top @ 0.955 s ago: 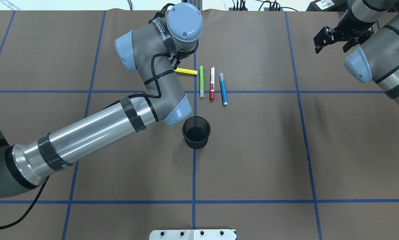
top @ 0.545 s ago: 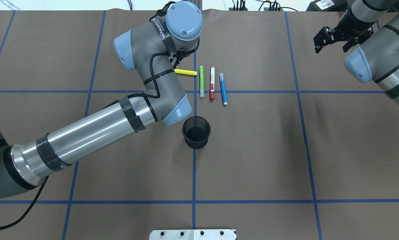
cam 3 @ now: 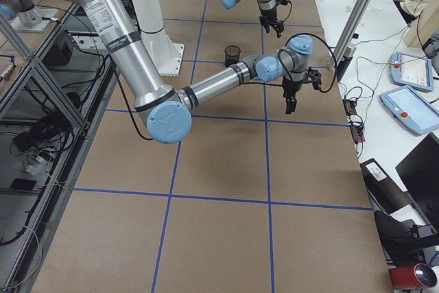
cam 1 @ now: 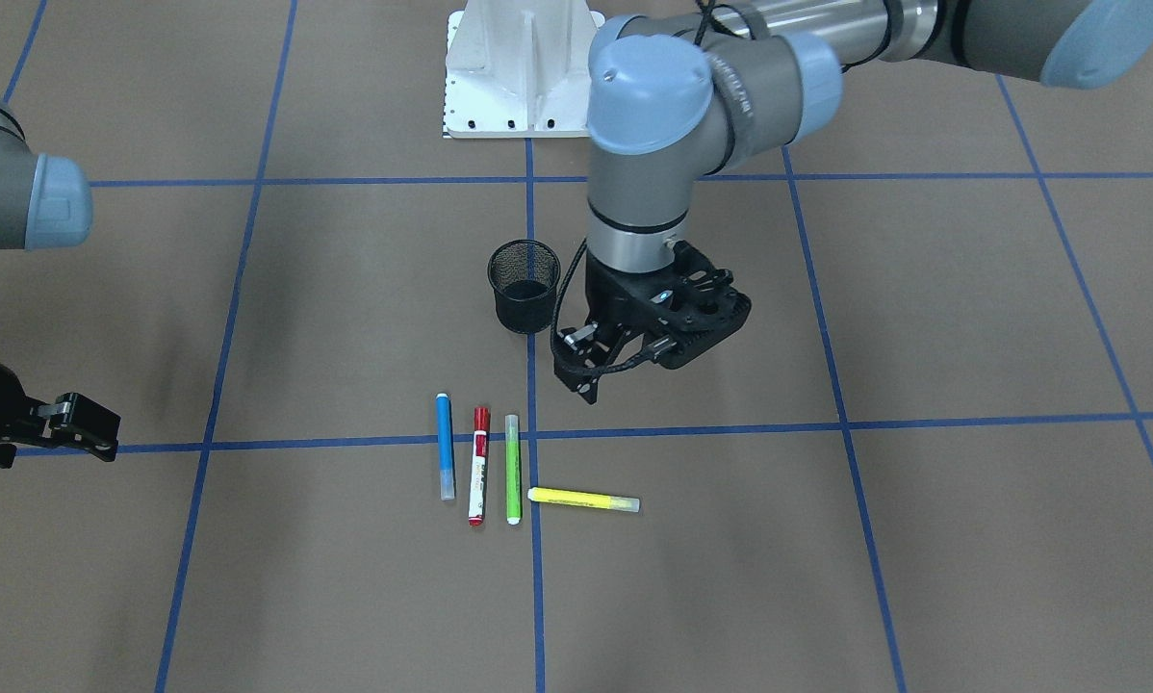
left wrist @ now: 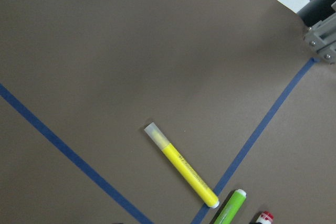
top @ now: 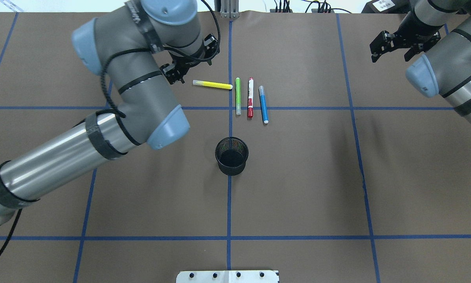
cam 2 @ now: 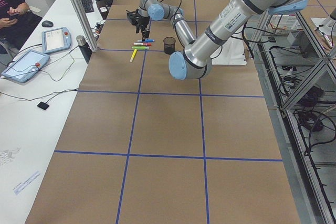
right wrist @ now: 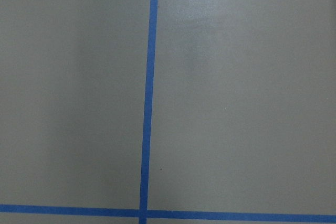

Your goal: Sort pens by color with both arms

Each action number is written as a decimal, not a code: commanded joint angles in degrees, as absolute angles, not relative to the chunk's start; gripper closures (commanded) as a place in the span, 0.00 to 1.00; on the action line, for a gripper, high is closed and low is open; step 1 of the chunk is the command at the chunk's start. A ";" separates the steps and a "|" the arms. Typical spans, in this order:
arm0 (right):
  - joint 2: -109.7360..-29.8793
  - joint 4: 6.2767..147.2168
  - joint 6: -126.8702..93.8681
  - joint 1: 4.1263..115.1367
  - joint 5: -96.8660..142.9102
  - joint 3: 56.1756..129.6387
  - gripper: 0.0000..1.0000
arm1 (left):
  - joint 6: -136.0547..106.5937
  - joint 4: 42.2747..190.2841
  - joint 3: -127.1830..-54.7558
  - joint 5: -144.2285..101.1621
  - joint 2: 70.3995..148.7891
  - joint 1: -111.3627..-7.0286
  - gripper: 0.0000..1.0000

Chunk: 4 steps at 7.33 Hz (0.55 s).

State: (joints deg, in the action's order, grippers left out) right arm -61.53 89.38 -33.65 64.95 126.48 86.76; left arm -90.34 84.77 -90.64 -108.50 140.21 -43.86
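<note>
Four pens lie on the brown table: a yellow highlighter [top: 212,84] lying crosswise, then a green pen [top: 238,95], a white pen with a red cap [top: 250,97] and a blue pen [top: 263,104] side by side. My left gripper [top: 189,63] hovers open and empty just left of and above the yellow highlighter [cam 1: 584,500]; in the front view the left gripper [cam 1: 625,371] hangs clear of the table. The left wrist view shows the yellow highlighter [left wrist: 181,164] whole on the table. My right gripper [top: 392,52] is open and empty at the far right, well away from the pens.
A black mesh cup [top: 231,156] stands upright on the centre line, nearer the robot than the pens. The white base stand [cam 1: 524,67] is at the robot's edge. Blue tape lines grid the brown table cover [top: 298,188].
My left arm swung left and upward, so its wrist no longer covers the yellow highlighter. The pens and the right arm have not moved.
</note>
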 commanded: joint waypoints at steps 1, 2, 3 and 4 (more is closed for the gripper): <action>-62.13 89.38 -33.66 65.04 126.57 87.53 0.01 | -70.58 78.95 -101.57 -118.79 131.60 -50.15 0.08; -62.14 89.38 -34.36 64.95 126.74 87.80 0.01 | -62.40 74.66 -103.25 -122.31 130.70 -53.14 0.08; -62.14 89.38 -34.37 65.04 127.17 87.98 0.01 | -53.79 72.62 -104.92 -123.39 128.78 -55.70 0.08; -62.31 89.47 -33.67 65.47 127.26 87.98 0.01 | -46.74 72.95 -105.46 -127.14 125.37 -58.85 0.08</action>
